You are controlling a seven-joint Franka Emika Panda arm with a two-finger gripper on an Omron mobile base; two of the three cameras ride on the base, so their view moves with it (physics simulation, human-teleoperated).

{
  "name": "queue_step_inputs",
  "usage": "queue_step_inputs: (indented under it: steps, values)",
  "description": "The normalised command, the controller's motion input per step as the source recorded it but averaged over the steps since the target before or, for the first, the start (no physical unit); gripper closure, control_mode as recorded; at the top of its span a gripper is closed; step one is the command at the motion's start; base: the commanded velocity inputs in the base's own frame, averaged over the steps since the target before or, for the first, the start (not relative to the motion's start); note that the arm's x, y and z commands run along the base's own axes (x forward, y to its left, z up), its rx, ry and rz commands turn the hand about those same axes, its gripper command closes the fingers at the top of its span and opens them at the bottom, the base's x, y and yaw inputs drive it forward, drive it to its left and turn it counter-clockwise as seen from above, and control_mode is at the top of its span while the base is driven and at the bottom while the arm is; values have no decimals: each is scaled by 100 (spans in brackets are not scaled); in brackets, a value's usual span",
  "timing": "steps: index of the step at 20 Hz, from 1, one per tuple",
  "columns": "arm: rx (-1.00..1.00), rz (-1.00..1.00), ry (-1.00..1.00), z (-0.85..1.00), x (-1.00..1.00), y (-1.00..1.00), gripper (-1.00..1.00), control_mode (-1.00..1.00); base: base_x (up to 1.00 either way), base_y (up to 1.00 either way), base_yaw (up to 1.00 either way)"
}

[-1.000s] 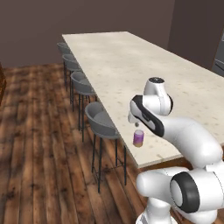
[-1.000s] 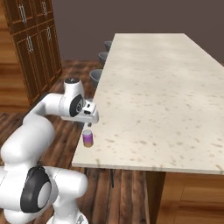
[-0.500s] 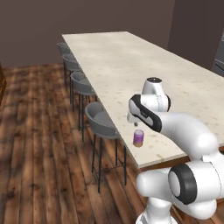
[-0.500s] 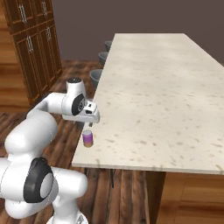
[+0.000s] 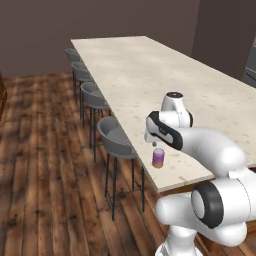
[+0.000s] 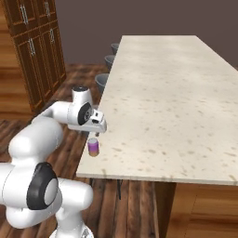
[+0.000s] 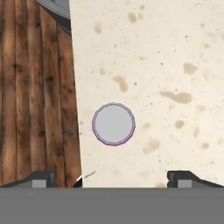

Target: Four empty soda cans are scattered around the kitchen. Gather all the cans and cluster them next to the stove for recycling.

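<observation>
From the hand view, the purple can (image 7: 113, 124) shows just its silvery round top with a thin purple rim; its side wall and lower band are hidden beneath that top. The two fingertips (image 7: 40, 178) of the hand (image 7: 113, 179) are cut off by the bottom band, so little of them shows. A stool (image 7: 56, 9) is cropped by the top edge there, a mere grey curve. In the left base view, the far right of the surface (image 5: 220, 105) runs past the picture's edge, and the arm hides part of its near corner. In the right base view, the surface's (image 6: 186, 116) right end is likewise cut off.
</observation>
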Motion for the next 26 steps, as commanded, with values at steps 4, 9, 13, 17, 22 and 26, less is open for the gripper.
queue_step_inputs:
  steps: [4,9,13,17,22,26]
  values:
    - [0,0,1,-12,8,0,-100,-100,0,0,0]
    - [0,0,0,-14,8,0,-100,-100,0,0,0]
    - [0,0,1,-14,7,0,-100,-100,0,0,0]
    - [0,0,2,-9,3,0,-100,-100,0,0,0]
    - [0,0,2,-9,4,0,-100,-100,0,0,0]
    - [0,0,2,-10,5,0,-100,-100,0,0,0]
